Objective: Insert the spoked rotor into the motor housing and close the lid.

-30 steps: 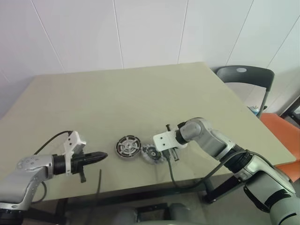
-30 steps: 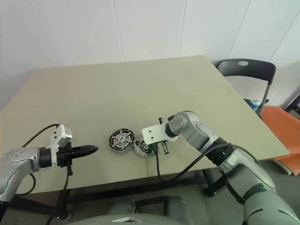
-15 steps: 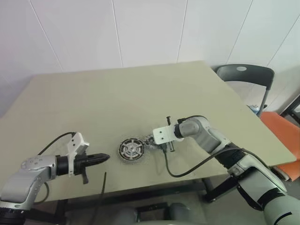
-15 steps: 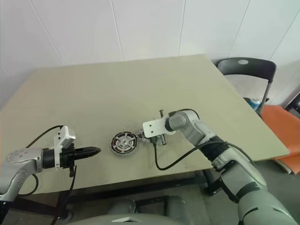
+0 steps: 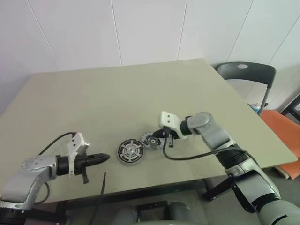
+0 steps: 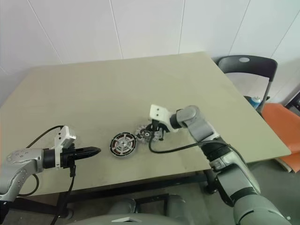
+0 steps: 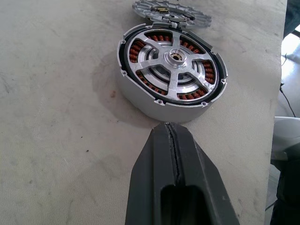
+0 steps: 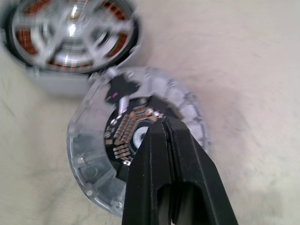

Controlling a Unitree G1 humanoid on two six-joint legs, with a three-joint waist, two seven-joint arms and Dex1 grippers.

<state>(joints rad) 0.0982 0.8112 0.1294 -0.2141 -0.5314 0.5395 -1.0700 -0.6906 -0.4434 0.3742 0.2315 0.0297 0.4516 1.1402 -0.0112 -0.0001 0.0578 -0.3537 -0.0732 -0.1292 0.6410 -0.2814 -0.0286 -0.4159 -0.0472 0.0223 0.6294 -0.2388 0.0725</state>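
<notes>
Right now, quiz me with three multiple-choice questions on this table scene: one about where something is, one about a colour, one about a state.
1. Where is the lid relative to the motor housing?
A. Flat on top of it
B. Beside it on the table, on the right gripper's side
C. On the chair

2. What colour are the windings seen through the spoked rotor in the housing?
A. Copper-red
B. Blue
C. Green

3. How are the left gripper's fingers?
A. Spread wide
B. Shut on the lid
C. Shut, holding nothing

Answers:
1. B: the eye views show the lid next to the housing, at the right gripper.
2. A: the left wrist view shows copper-red coils between the spokes.
3. C: the fingers meet, short of the housing.
</notes>
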